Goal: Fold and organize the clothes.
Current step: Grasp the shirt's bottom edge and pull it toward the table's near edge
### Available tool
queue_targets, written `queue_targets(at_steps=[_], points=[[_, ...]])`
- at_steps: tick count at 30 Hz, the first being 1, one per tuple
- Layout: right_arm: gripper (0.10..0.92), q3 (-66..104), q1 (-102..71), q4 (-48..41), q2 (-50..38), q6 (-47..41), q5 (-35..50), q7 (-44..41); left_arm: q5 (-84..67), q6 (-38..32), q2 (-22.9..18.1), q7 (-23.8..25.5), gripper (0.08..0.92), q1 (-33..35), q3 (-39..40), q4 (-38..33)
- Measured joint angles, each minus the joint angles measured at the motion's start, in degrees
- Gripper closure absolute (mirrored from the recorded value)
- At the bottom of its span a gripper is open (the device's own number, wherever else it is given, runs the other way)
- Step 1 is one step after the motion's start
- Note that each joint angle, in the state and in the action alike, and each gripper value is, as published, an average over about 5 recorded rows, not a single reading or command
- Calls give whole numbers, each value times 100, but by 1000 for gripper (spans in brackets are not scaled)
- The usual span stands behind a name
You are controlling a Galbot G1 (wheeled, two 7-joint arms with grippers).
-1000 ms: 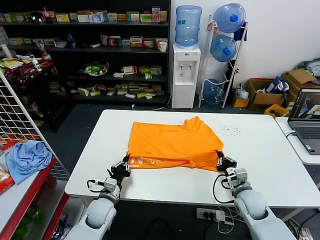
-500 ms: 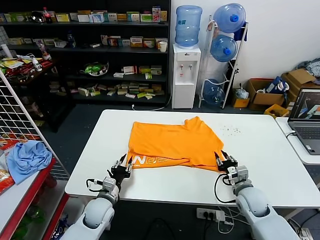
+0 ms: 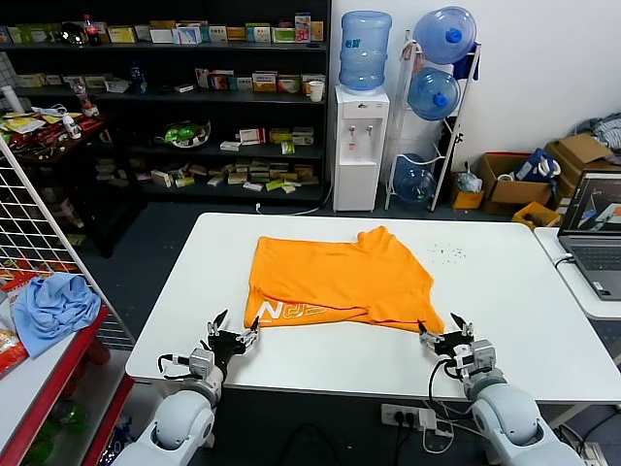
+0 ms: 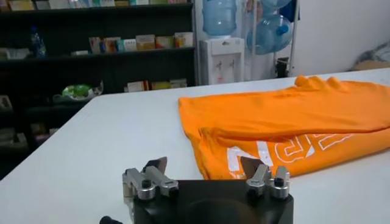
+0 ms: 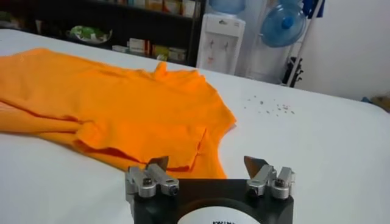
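— Nearest the robot? 2 grippers at the near edge of the white table [image 3: 524, 291]. Left gripper [image 3: 233, 339] with fingers spread apart, gripping nothing. Right gripper [image 3: 447, 335] likewise spread, likewise empty.

— And the orange T-shirt [image 3: 335, 282]?
— Lay just beyond both, flat on the table, folded over on itself. Near left corner just ahead of the left gripper, slightly to its right. Near right corner close to the right gripper, slightly to its left. Touched by neither, as far as could be seen.

— Any lettering?
— White block lettering [image 3: 296, 312] along the near strip, toward the left side. Plain orange layer folded above it.

— Farther off?
— Small dark specks [image 3: 446, 254] on the table past the shirt's right edge. Laptop [image 3: 597, 233] off to the right. Light blue cloth [image 3: 53, 306] on a red shelf at left. Water dispenser [image 3: 361, 146] and dark store shelves [image 3: 175, 97] against the far wall.
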Motion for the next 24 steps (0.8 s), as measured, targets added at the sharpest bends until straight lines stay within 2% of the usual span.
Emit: queue_targets(at_steps=[18,21,24], points=[[854,36,-144,-59,-77,-65,-58,31,-296,231,4,185,733,10,75,45],[898,77,-218,34,-148,-92,-21,54,-340,274,63,188,820,60,76,-28],[901,136,-330,168,-242,-126,27,83,-410,333,147,168,884,126,58,-136]])
